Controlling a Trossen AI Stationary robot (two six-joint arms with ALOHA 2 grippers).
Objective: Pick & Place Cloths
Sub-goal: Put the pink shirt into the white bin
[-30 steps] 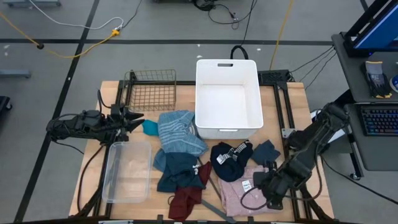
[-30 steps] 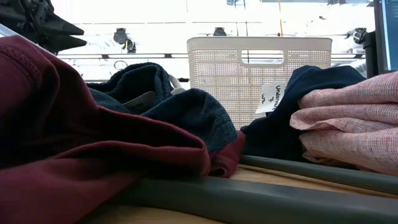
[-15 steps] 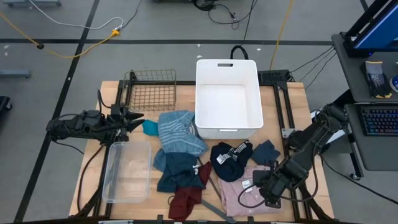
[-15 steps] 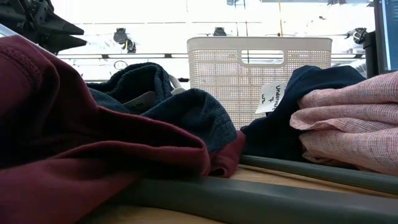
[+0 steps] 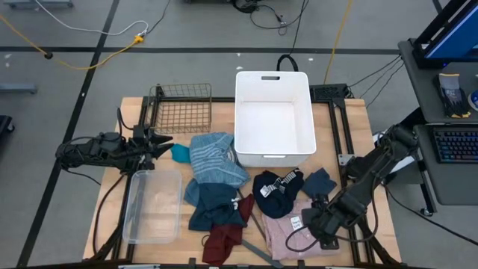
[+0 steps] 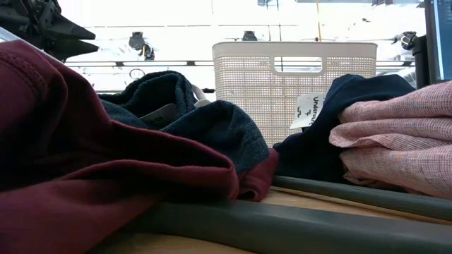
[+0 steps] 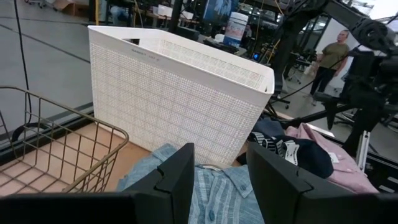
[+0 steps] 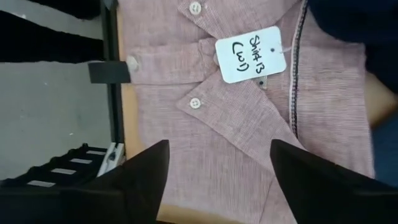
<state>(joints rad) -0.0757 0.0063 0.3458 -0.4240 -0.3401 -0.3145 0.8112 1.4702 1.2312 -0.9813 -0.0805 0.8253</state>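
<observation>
The cloths lie in a loose cluster on the near half of the worktop (image 5: 347, 123), at 6 o'clock from the white basket (image 5: 272, 117).

Count, high view:
- One pink collared shirt (image 5: 280, 228), nearest the front edge, right of centre. Its long axis runs roughly from 9 to 3 o'clock; the collar shows in the right wrist view.
- One light-blue striped shirt (image 5: 215, 157), at 8 o'clock from the white basket, touching its corner.
- One navy white-printed top (image 5: 275, 190), bunched, just beyond the pink collared shirt.
- One maroon garment (image 5: 224, 239), at the front edge, partly under a dark teal piece (image 5: 210, 200).
- One small bright teal piece (image 5: 179, 153), at 9 o'clock from the light-blue striped shirt.
- One small dark blue piece (image 5: 321, 181), at 3 o'clock from the navy white-printed top.

Labels: a white tag (image 8: 250, 54) on the pink collared shirt reads "Shirt 13 (w1)". A second tag (image 6: 307, 109) on the navy white-printed top is only partly legible.

The right gripper (image 5: 317, 224) hovers over the pink collared shirt; its fingers (image 8: 140, 177) are spread apart, grasping nothing. The left gripper (image 5: 158, 143) waits at the left side of the worktop, pointing toward 3 o'clock; its fingers (image 7: 177, 177) are released, with a gap between them.

Other items: one wire basket (image 5: 181, 107), one clear bin (image 5: 153, 205), one grey hanger (image 6: 282, 226).
</observation>
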